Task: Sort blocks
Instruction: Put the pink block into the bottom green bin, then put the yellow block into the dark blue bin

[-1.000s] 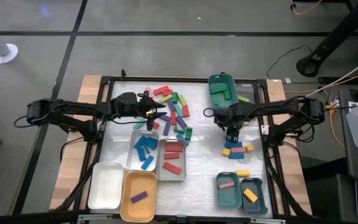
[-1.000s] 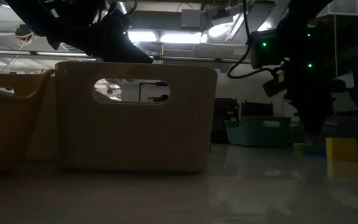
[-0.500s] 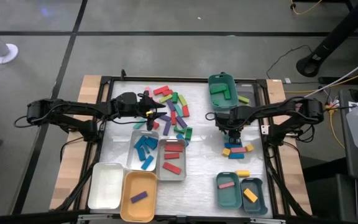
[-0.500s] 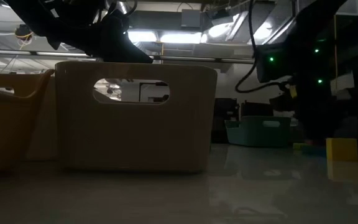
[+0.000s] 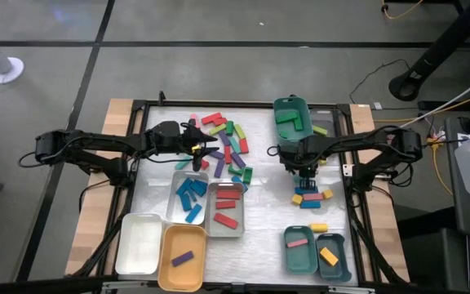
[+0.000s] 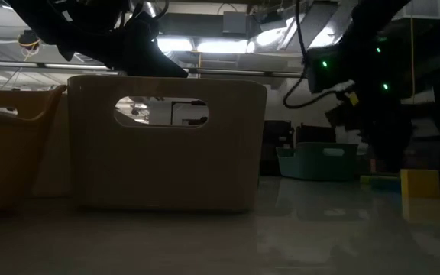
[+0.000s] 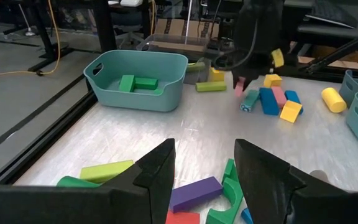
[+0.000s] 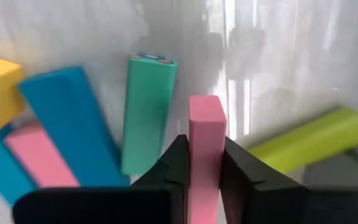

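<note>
Right claw [image 8: 202, 171] clamped on pink block [image 8: 205, 134]; teal block [image 8: 146, 118], lime block [image 8: 303, 142] just beside, on desk [image 8: 278, 56].

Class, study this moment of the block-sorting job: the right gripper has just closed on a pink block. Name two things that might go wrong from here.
1. The right gripper pinches only one end of the pink block, so it may pivot or slip when lifted.
2. A teal block and a lime block lie close beside it; the fingers might nudge them while rising.
</note>
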Robot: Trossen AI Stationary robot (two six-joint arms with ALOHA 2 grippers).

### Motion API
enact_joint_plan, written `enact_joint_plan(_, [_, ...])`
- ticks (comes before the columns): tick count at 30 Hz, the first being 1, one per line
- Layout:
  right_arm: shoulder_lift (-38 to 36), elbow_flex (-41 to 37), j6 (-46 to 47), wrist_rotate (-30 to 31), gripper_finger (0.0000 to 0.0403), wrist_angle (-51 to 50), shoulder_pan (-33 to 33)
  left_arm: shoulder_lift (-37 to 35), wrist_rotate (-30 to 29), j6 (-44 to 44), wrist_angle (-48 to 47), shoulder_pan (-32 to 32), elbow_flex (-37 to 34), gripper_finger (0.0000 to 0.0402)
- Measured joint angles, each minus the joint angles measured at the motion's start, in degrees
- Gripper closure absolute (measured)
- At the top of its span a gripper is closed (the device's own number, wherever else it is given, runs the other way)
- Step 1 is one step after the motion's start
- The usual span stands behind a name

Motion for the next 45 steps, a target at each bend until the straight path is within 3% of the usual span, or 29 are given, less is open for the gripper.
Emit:
enact_joint_plan(3, [0.0,4.08,0.02,-1.22,0.0346,-3.99,0.09,0.0,0.0,0.0,0.0,0.0,0.0,0.0247])
enact_joint_plan(7, [0.0,8.84,2.08,-7.84,0.0324,-7.27,0.1,0.0,-0.01,0.0,0.02,-0.01,0.0,0.0247])
enact_joint_plan(12, [0.0,13.61,5.68,-16.31,0.0344,-9.51,3.78,0.0,-0.02,0.0,0.04,-0.02,0.0,0.0247])
enact_joint_plan(17, [-0.04,16.41,9.23,-20.74,0.0345,-9.17,11.83,0.0,0.0,0.0,0.07,-0.04,0.0,0.0247])
enact_joint_plan(21, [-0.04,16.26,14.0,-21.0,0.0314,-8.17,19.92,0.0,0.0,-0.02,0.15,-0.04,0.0,0.0247])
enact_joint_plan(27, [-0.04,14.07,27.16,-20.96,0.0306,1.97,31.73,0.0,-0.02,-0.22,0.18,-0.04,0.0,0.0247])
enact_joint_plan(33, [-0.04,13.76,33.45,-14.82,0.0327,13.84,40.21,0.0,0.0,-3.7,0.28,-0.04,0.0,0.0247])
enact_joint_plan(40, [-0.04,13.75,34.73,-0.43,0.0343,10.44,44.78,0.0,-0.01,-9.34,-0.01,-0.31,0.0,0.0247])
enact_joint_plan(45, [-0.04,13.74,39.04,2.09,0.0343,9.06,44.58,0.0,-0.02,-10.27,-0.07,-2.23,0.0,0.0247])
